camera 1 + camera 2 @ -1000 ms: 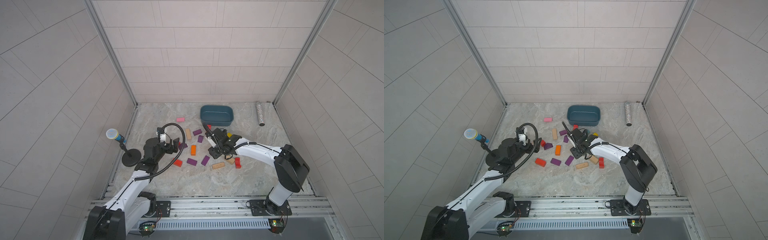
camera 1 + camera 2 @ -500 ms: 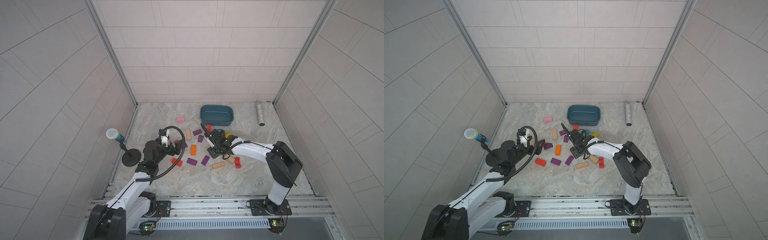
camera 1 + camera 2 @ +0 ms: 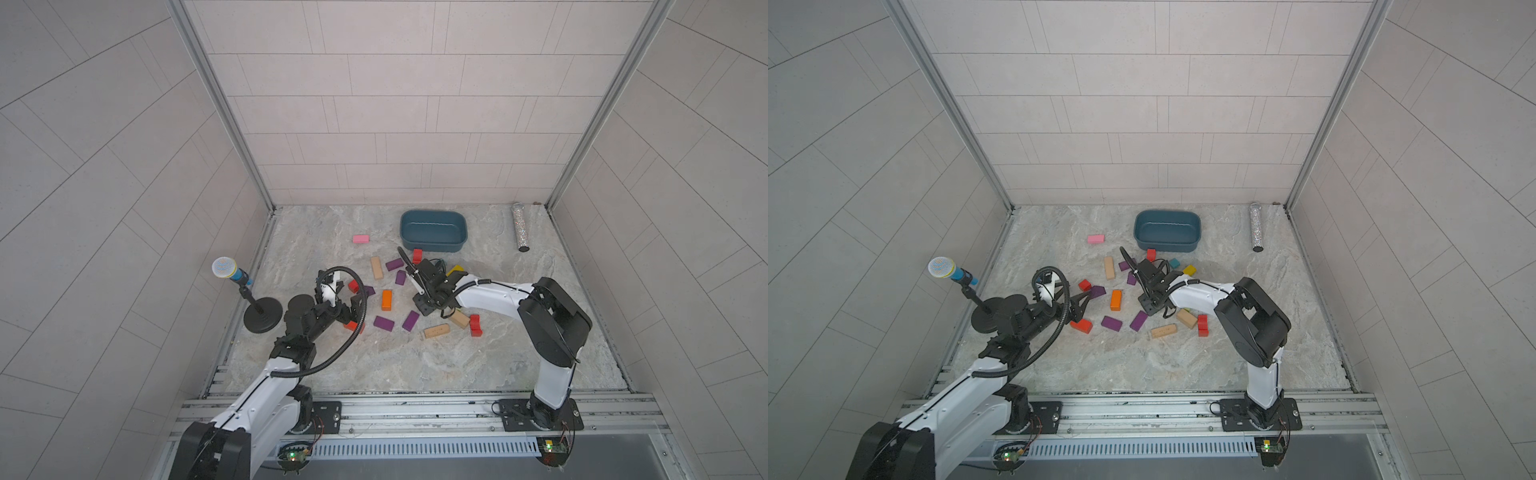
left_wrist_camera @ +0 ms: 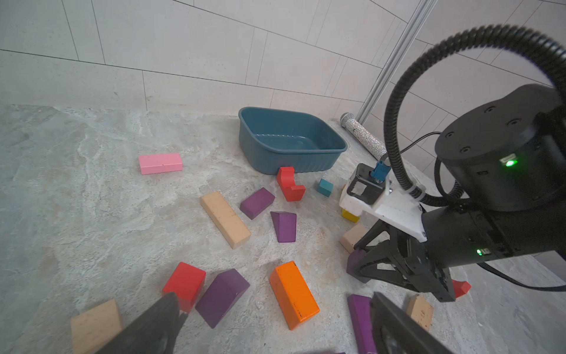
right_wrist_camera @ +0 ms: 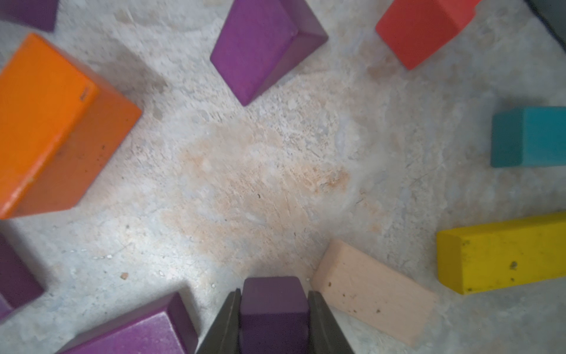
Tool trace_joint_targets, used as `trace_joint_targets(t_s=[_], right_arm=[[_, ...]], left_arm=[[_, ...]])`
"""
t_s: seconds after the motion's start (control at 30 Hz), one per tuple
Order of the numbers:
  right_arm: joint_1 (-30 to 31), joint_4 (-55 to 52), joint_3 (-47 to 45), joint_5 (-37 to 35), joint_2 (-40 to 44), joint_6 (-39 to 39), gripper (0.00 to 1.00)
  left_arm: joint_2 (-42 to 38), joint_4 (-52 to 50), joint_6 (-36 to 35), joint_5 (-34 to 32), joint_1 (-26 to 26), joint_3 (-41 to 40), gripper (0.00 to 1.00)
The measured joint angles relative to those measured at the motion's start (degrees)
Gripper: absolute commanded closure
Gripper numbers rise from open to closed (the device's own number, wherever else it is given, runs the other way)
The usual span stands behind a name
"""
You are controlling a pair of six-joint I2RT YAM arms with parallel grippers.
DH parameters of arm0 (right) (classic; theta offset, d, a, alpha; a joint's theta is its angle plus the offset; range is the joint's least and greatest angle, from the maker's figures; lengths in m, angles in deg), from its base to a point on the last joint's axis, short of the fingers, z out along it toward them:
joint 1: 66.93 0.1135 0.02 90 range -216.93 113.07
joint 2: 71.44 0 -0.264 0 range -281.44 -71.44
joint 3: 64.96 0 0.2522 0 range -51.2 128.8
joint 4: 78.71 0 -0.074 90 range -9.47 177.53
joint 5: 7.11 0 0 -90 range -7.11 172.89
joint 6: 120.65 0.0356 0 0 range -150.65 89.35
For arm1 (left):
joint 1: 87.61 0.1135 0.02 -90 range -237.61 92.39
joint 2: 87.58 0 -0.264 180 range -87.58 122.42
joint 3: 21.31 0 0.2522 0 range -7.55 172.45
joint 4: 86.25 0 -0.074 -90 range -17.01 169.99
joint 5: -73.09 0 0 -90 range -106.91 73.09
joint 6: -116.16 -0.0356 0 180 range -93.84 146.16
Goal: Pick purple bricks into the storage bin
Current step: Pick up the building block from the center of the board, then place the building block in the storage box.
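Purple brick [image 5: 274, 309] sits clamped in right hand [image 5: 274, 292]; left hand [image 4: 274, 295] gapes apart.

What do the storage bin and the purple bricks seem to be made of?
Storage bin: probably moulded plastic, slight sheen, ribbed outer wall. Purple bricks: likely painted wood, matte; the paint hides any grain, so this is uncertain.

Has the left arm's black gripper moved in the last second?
Yes: left gripper shifted toward the red rectangular wooden block, away from the teal plastic bin.
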Motion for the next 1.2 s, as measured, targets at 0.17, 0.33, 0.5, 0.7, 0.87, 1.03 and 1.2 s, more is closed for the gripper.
trace_joint_targets(t_s=[0.17,0.33,0.5,0.7,0.87,1.03,1.2], right_arm=[[0.0,-0.5,0.2,0.0,0.0,-0.1,1.0],[-0.8,-5.5,5.7,-0.5,1.0,-1.4,1.0],[-4.4,-8.5,19.6,-1.0,1.7,-4.1,1.0],[-11.4,-10.7,41.1,-1.0,-5.1,-6.8,1.0],[-15.9,-13.4,58.7,-0.9,-19.6,-8.1,1.0],[-19.3,-19.5,76.7,0.6,-36.8,-8.4,1.0],[-21.2,-23.6,81.3,1.8,-44.4,-8.3,1.0]], left_arm=[[0.0,0.0,0.0,-0.2,0.0,0.0,0.0],[0.6,0.2,0.2,-0.7,0.0,0.0,0.0],[1.9,0.7,0.4,-0.8,0.0,0.0,0.0],[2.1,0.9,0.5,-0.8,0.0,0.0,0.0],[2.1,0.9,0.5,-1.0,0.0,0.0,0.0],[2.1,0.9,0.5,-1.7,-0.2,0.0,0.0],[2.3,0.9,0.5,-2.4,-0.5,0.0,0.0]])
